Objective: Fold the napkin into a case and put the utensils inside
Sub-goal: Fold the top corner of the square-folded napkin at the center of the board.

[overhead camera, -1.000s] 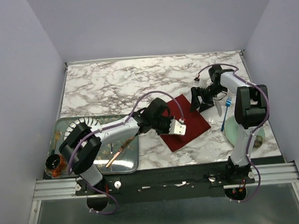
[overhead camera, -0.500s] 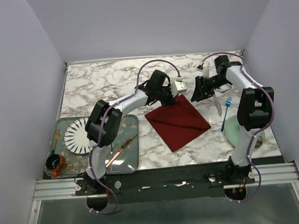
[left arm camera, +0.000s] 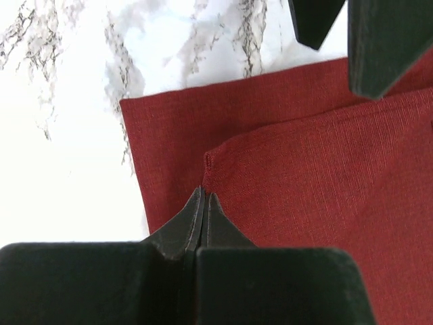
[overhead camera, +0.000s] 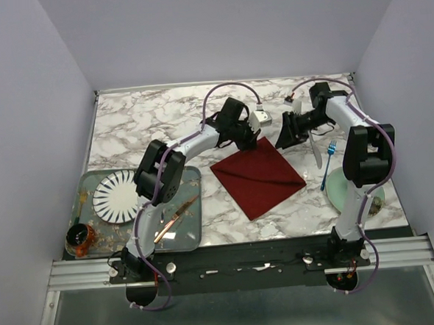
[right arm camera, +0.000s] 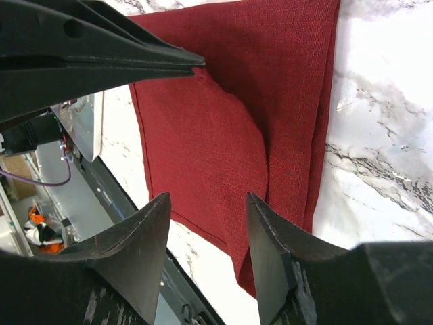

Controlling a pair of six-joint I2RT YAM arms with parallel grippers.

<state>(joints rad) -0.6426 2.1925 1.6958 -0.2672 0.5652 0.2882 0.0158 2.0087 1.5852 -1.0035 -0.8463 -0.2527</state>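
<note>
The dark red napkin (overhead camera: 259,176) lies folded on the marble table. Its top layer's corner (left arm camera: 210,161) sits just short of the far edge. My left gripper (overhead camera: 251,140) is shut at that corner, its tips (left arm camera: 205,194) pinching the top layer, which puffs up there (right arm camera: 216,91). My right gripper (overhead camera: 287,133) is open and empty, hovering just right of the napkin's far corner; the cloth shows between its fingertips (right arm camera: 208,198). The blue-handled fork (overhead camera: 327,161) and the pale silvery utensil (overhead camera: 314,153) lie right of the napkin.
A pale green plate (overhead camera: 342,189) sits at the right front. A metal tray (overhead camera: 192,238) at the left front holds a striped white plate (overhead camera: 114,198) and a copper knife (overhead camera: 175,219). A small dark jar (overhead camera: 79,239) stands at the tray's near left.
My left gripper swung from the napkin's near side to its far corner, folding the cloth over. My right gripper drew back slightly toward the far right.
</note>
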